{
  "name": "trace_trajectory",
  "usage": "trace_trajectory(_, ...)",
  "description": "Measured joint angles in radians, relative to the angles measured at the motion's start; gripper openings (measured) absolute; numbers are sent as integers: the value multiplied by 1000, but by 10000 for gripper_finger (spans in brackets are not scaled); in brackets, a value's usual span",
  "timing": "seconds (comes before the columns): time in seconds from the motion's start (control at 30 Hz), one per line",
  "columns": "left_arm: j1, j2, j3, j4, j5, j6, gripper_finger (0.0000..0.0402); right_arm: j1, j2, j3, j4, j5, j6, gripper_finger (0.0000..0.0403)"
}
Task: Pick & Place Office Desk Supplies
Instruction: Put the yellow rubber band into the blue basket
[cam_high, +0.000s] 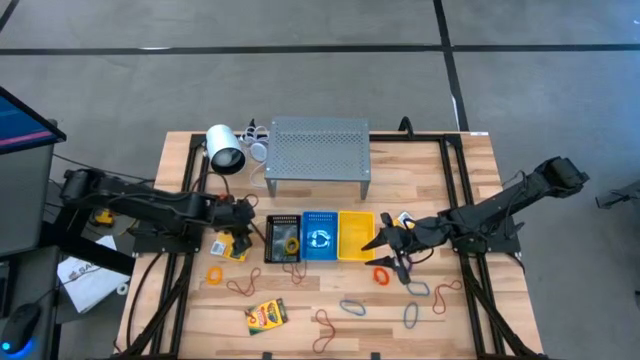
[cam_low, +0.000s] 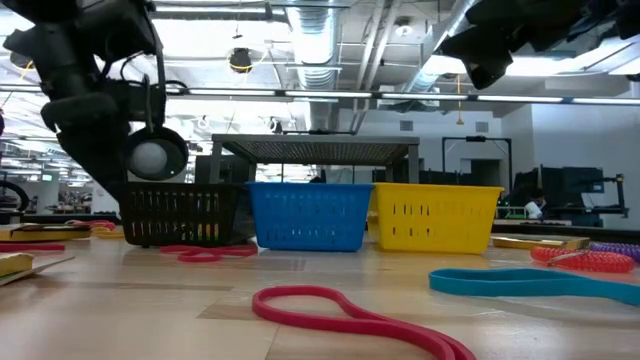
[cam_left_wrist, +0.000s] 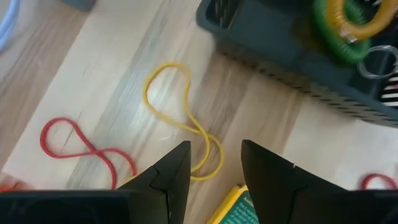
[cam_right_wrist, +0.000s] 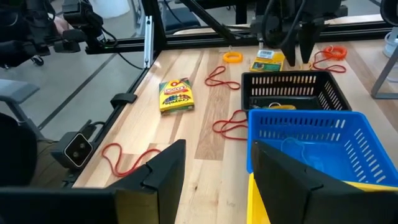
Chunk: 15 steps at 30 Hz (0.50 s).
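Wooden tabletop (cam_high: 330, 300), black frame rails along its edges. At the far side a grey perforated metal shelf (cam_high: 318, 148), with a white cylinder (cam_high: 225, 150) lying beside its left end.

Left arm reaches in from the left edge; right arm comes in from the right edge. Both end near a row of three baskets mid-table: black basket (cam_high: 282, 238), blue basket (cam_high: 320, 236), yellow basket (cam_high: 356, 235), side by side and touching. Black one holds a yellow and green coil; blue one holds a pale blue loop.

Left pincer (cam_left_wrist: 214, 171) hangs low over the wood just left of the black basket, fingers parted with a clear gap, nothing between them. Directly below it: a yellow rubber band (cam_left_wrist: 183, 118) twisted into a figure-eight, and the corner of a crayon box (cam_left_wrist: 239, 208) by the fingertips. A red rubber band (cam_left_wrist: 84, 149) lies near.

Right pincer (cam_right_wrist: 214, 165) sits at the yellow basket's right side, above the blue and yellow baskets in its wrist view; fingers apart, empty.

Second crayon box (cam_high: 266, 316) flat on the near left of the tabletop, well apart from the baskets. Loose bands scattered across the near half: orange ring (cam_high: 214, 273), brown loop (cam_high: 243, 285), orange band (cam_high: 383, 275), purple band (cam_high: 416, 289), blue-grey loops (cam_high: 353, 307).
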Motion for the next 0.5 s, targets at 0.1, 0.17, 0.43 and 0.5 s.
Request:
trace_trajectory(0.1, 16, 30, 0, 3, 0, -14, 137, 0, 0, 0, 0, 0, 0, 177)
trace_trajectory(0.17, 29, 48, 0, 2, 3, -22, 137, 0, 0, 0, 0, 0, 0, 177)
trace_trajectory(0.43, 70, 98, 0, 27, 45, -22, 137, 0, 0, 0, 0, 0, 0, 177)
trace_trajectory(0.5, 73, 109, 0, 50, 68, -5, 137, 0, 0, 0, 0, 0, 0, 177)
